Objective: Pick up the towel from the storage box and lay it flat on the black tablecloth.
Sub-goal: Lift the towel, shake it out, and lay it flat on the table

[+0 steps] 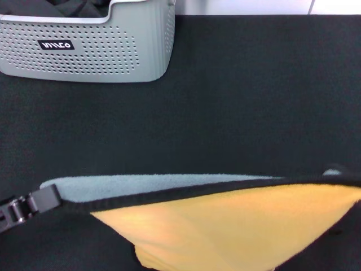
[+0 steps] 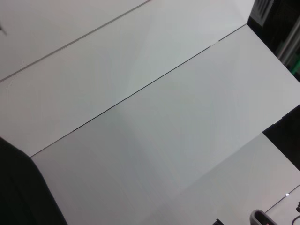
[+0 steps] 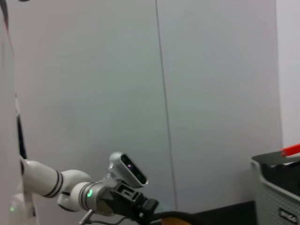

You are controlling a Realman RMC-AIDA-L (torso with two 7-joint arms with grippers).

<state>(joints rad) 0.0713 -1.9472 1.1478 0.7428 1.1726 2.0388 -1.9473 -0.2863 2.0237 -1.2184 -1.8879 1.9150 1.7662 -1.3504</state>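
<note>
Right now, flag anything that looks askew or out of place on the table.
The towel is not flat: it hangs stretched above the black tablecloth, its yellow face slanting and the grey side showing along the top. The left gripper pinches one corner. The storage box stands upright at the far left.

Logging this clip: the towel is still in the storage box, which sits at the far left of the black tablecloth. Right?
Not quite. The towel is out of the storage box, held spread near the camera with the left hand at one corner. The head view shows it. The box does sit far left on the black tablecloth.
</note>
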